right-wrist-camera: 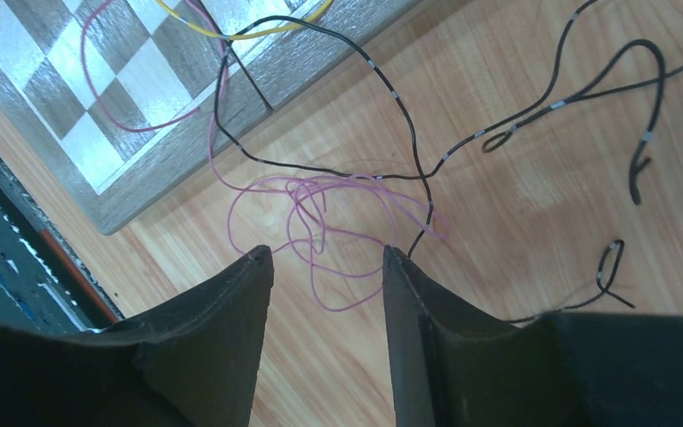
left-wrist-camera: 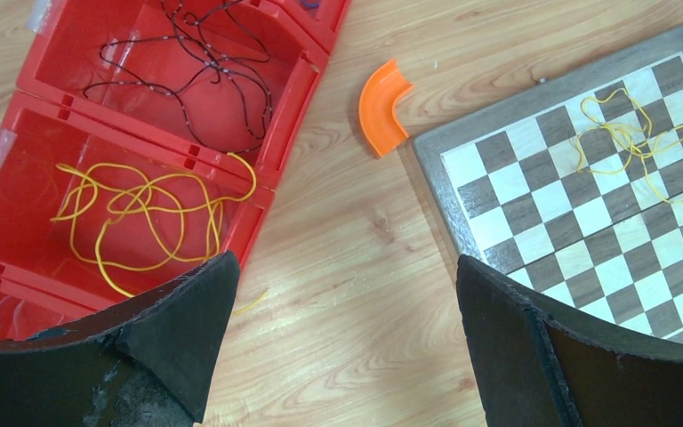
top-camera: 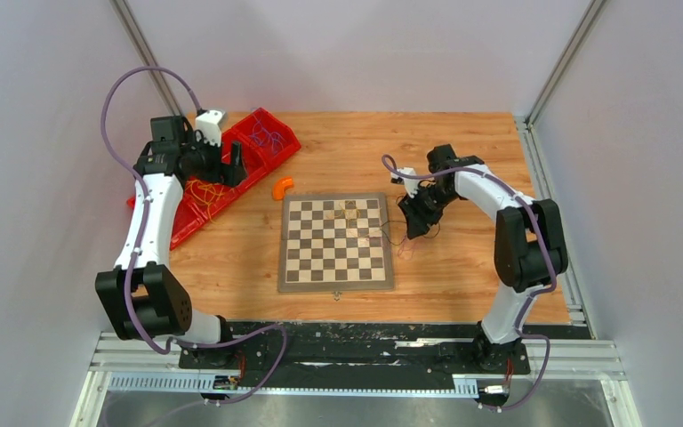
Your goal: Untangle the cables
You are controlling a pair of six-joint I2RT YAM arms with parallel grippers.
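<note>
Main risk: the pink wire (right-wrist-camera: 311, 182) & black wire (right-wrist-camera: 413, 147) cross right ahead of the right pincer (right-wrist-camera: 325, 258), so closing here prob. grabs both at once, & a pull then tightens the knot instead of freeing it. Both also run up onto the chessboard (right-wrist-camera: 36, 62) by the yellow wire (right-wrist-camera: 240, 37), so a hard tug could drag that one along too. The wires are v. thin & may slip out btwn the pads. The right pincer is spread partway, w/ nothing clamped as far as I can see. The pink loops lie just beyond & partly btwn its tips. The black end is at one finger; can't tell if it's touching. This tangle sits on the table (top-camera: 462, 151) mid-depth, toward the right edge. The left pincer (left-wrist-camera: 347, 267) is spread wide & empty near the far-left corner, beside the red bins (left-wrist-camera: 18, 178), which hold a yellow strand (left-wrist-camera: 142, 213) & a black strand (left-wrist-camera: 204, 71) in separate compartments.
</note>
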